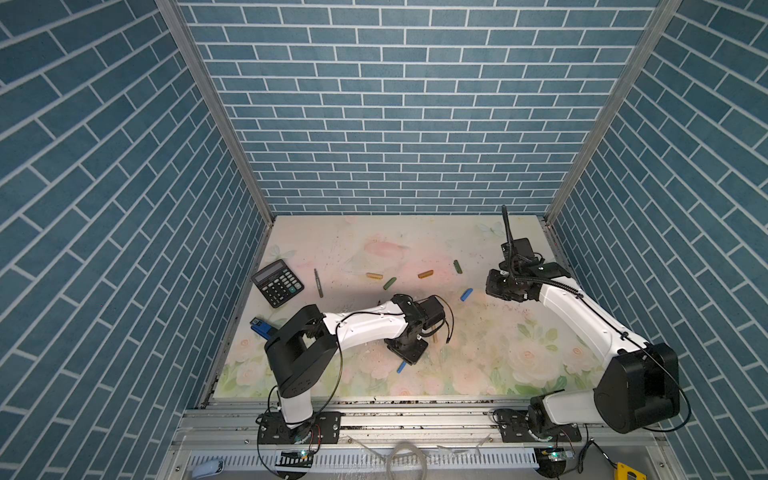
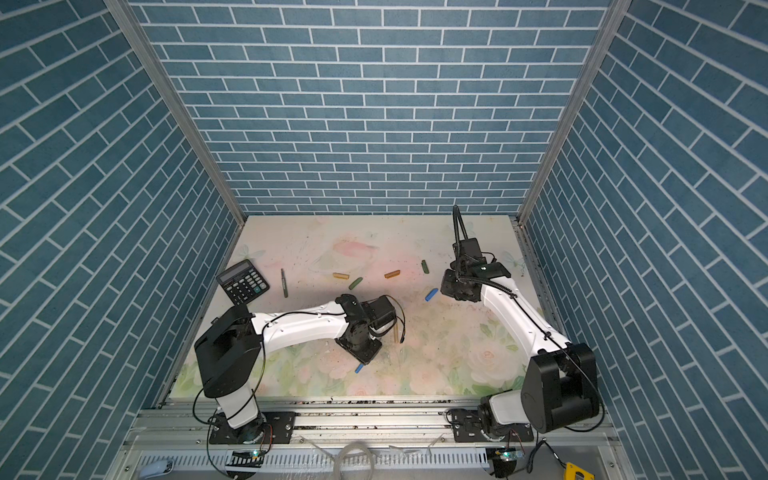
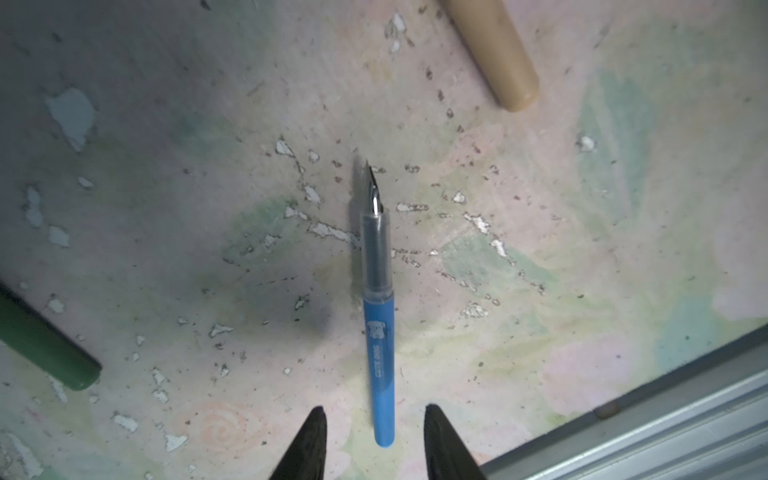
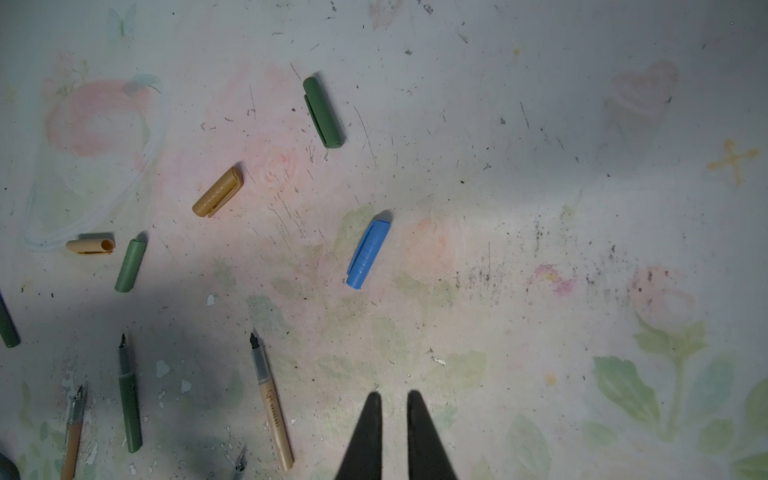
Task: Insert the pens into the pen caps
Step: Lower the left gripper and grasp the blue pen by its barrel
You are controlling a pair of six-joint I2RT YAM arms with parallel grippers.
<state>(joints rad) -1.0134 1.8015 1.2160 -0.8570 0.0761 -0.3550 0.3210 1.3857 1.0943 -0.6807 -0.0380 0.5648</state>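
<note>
A blue pen [image 3: 377,332] lies on the floral mat, its dark nib pointing away from my left gripper [image 3: 374,408]. That gripper is open, its jaws standing either side of the pen's rear end without touching it. In both top views only the pen's end [image 1: 401,366] shows under the wrist. A blue pen cap [image 4: 369,254] lies ahead of my right gripper [image 4: 393,394], which is shut and holds nothing. Dark green [image 4: 323,112], tan-gold [image 4: 217,192], pale tan [image 4: 90,246] and green [image 4: 131,266] caps lie further off. A tan pen [image 4: 272,403] and a green pen [image 4: 129,399] lie uncapped.
A black calculator [image 1: 277,283] sits at the mat's left, with a dark pen [image 1: 318,282] beside it. A blue object [image 1: 261,327] lies at the left edge behind my left arm. The metal front rail [image 3: 665,424] runs close to the blue pen.
</note>
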